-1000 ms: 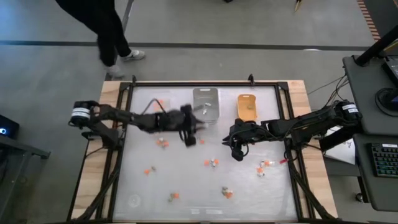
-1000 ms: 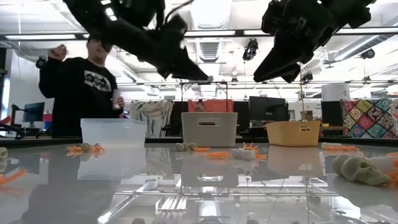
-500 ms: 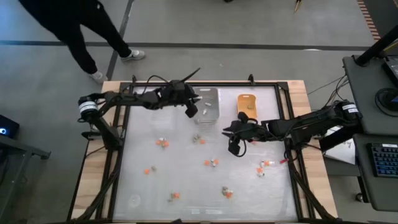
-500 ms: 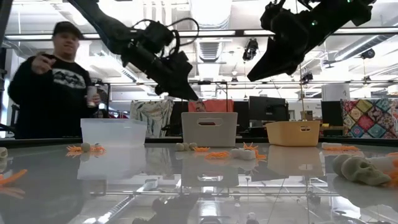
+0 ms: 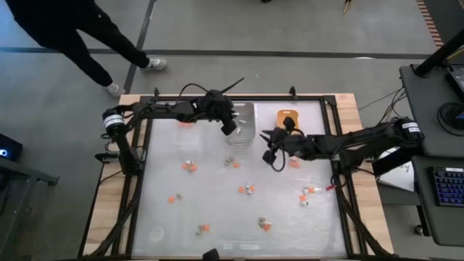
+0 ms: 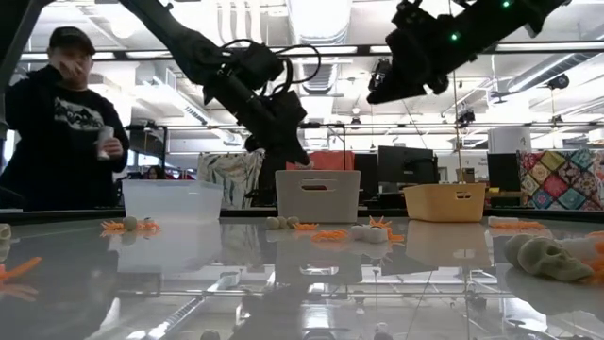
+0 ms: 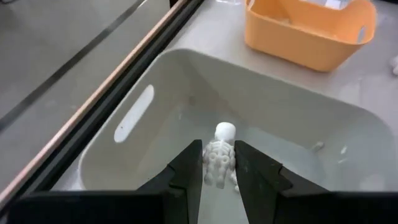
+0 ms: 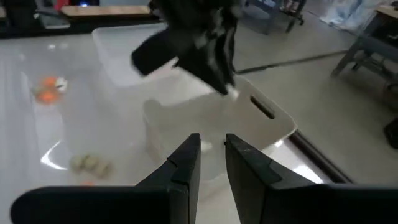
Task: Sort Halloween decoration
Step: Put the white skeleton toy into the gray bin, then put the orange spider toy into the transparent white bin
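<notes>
We see the left gripper [image 7: 217, 163] raised over the grey tray [image 5: 240, 122] at the far side of the table, its two fingers closed on a small white skeleton figure [image 7: 219, 157], which hangs above the tray's inside without touching the floor of it. In the low view that gripper [image 6: 291, 151] hangs just above the grey tray's [image 6: 317, 195] rim. The right gripper [image 5: 269, 151] is held in the air near the middle of the table, just in front of the orange tray [image 5: 288, 123] and beside the grey one; its fingers [image 8: 185, 163] stand a little apart with nothing between them that we can make out. The clear tray [image 6: 173, 199] sits to the left of the grey one, and all three stand in a row along the far edge. The other Halloween trinkets lie scattered on the glass tabletop [image 5: 217, 210]: an orange and white pair [image 5: 190, 167] near the left, another [image 5: 233, 162] just in front of the grey tray, one [image 5: 248, 189] at the centre, some [image 5: 308, 194] toward the right, and more [image 5: 264, 224] along the near side. A grey skull [image 6: 546, 257] lies close to the low camera. A person [image 6: 58, 127] in dark clothes stands beyond the table's far left corner.
</notes>
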Robot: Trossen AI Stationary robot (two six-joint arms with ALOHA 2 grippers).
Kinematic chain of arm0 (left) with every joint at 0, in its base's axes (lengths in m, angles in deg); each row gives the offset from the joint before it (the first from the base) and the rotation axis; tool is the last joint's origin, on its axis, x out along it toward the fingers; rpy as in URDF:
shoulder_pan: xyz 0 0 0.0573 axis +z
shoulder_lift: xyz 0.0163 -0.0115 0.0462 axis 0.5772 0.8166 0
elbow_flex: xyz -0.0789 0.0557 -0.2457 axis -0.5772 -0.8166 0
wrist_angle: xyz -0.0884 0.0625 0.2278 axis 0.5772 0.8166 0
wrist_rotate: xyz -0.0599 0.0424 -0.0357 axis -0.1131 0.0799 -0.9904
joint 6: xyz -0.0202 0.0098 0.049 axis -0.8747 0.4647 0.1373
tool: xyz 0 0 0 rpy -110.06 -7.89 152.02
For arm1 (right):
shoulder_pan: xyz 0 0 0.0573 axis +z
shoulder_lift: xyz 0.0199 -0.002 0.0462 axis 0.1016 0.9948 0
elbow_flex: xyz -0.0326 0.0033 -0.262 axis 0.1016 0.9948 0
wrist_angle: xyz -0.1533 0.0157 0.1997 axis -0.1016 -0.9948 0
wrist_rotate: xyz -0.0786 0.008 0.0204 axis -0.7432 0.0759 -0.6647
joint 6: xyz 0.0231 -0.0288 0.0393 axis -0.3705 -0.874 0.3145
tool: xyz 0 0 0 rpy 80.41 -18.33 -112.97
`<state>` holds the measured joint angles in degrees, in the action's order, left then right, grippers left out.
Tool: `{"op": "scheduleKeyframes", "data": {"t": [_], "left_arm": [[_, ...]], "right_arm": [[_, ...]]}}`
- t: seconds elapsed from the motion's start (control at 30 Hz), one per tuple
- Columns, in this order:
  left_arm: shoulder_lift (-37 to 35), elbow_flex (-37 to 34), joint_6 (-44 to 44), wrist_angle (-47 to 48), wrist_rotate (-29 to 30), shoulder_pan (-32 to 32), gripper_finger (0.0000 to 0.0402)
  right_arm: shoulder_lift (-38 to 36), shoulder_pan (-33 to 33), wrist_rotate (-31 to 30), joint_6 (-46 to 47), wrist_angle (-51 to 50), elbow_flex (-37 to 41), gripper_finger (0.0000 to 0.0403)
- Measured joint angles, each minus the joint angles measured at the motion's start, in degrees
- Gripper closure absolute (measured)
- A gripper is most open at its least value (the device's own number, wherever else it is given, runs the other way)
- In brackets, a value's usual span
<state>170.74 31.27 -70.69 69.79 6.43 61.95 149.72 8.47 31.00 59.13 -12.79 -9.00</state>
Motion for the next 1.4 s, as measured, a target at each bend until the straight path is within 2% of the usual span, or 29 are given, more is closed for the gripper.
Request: {"op": "scheduleKeyframes", "data": {"t": [0.07,0.13,0.27,0.33,0.5,0.63,0.77,0.87,1.0,1.07,1.4], "left_arm": [[0.5,0.1,-0.2,0.1,0.3,0.0,0.0327],[1.3,0.1,-0.2,-0.1,1.6,0.0,0.0327],[3.3,-0.2,0.4,0.4,7.2,0.0,0.0327],[3.7,-0.2,0.3,0.5,8.8,0.0,0.0322],[3.4,-0.2,0.8,0.4,8.8,-0.1,0.0289],[2.5,-0.2,-0.6,1.1,8.7,-0.1,0.0254],[-0.3,-0.2,-3.3,4.6,3.5,-1.1,0.0235],[-3.8,-0.5,-4.8,5.4,1.3,-3.6,0.0232],[-8.6,-1.5,-5.3,5.3,1.3,-8.7,0.0235],[-11.2,-2.5,-5.3,4.5,1.3,-11.7,0.0238],[-19.0,-8.4,-5.4,-0.7,7.4,-26.7,0.0244]], "right_arm": [[0.0,-0.8,1.5,0.4,1.6,0.0,0.0337],[-0.1,-0.9,2.4,4.6,1.0,0.0,0.0337],[-0.2,-0.8,9.3,10.2,1.0,0.0,0.0337],[-0.2,-0.8,10.7,13.2,1.2,0.0,0.0337],[-0.4,-0.8,10.8,17.5,1.1,0.0,0.0337],[-0.4,-0.8,13.2,18.2,0.9,0.0,0.0337],[-0.4,-0.8,14.5,25.0,0.8,0.0,0.0337],[-0.4,-0.8,20.6,31.4,0.3,0.0,0.0337],[-0.4,-0.8,30.2,40.0,-2.2,0.0,0.0337],[-0.4,-0.5,32.9,42.9,-4.5,0.0,0.0337],[-0.3,0.2,32.6,53.3,-23.7,0.0,0.0337]]}}
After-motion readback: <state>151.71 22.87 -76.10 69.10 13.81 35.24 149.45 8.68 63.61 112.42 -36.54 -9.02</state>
